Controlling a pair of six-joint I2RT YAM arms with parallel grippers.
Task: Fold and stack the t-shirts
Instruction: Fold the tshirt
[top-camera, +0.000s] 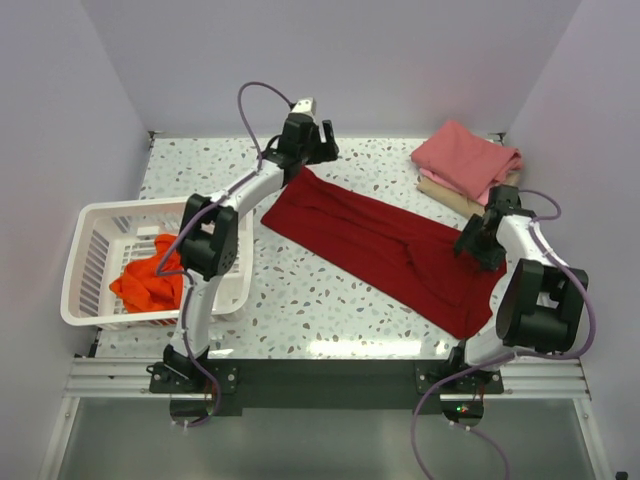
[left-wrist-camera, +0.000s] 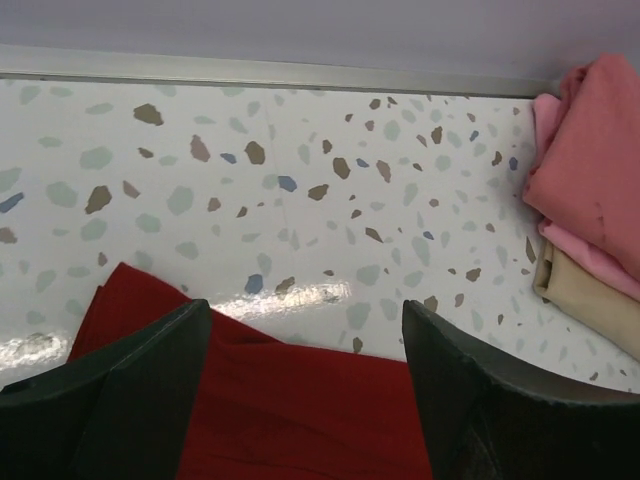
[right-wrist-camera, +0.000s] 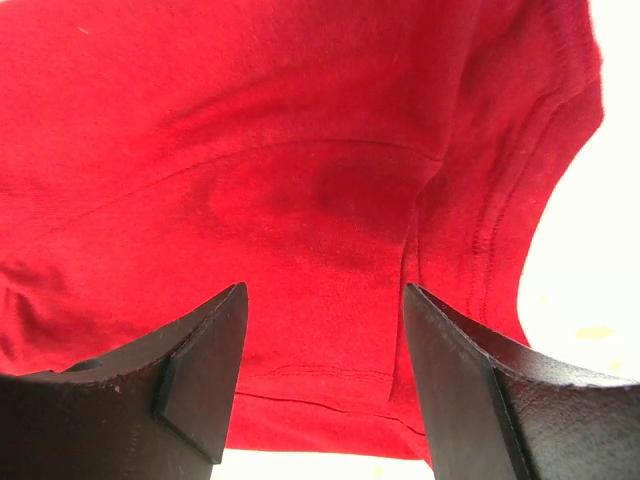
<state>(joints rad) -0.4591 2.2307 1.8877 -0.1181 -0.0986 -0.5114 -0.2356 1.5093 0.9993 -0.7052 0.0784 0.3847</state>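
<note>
Stretching diagonally across the speckled counter (top-camera: 300, 300), the crimson t-shirt (top-camera: 385, 250) lies flat, the left gripper (left-wrist-camera: 305, 320) released over its far corner and the right gripper (right-wrist-camera: 325, 300) released over its right edge.

The left gripper (left-wrist-camera: 305, 330) hangs with its jaws spread wide above the far edge of the crimson t-shirt (left-wrist-camera: 290, 410), which lies flat on the speckled bench (left-wrist-camera: 300, 150). At the right edge, a folded pink t-shirt (left-wrist-camera: 595, 160) rests on a folded tan t-shirt (left-wrist-camera: 590, 305).
</note>
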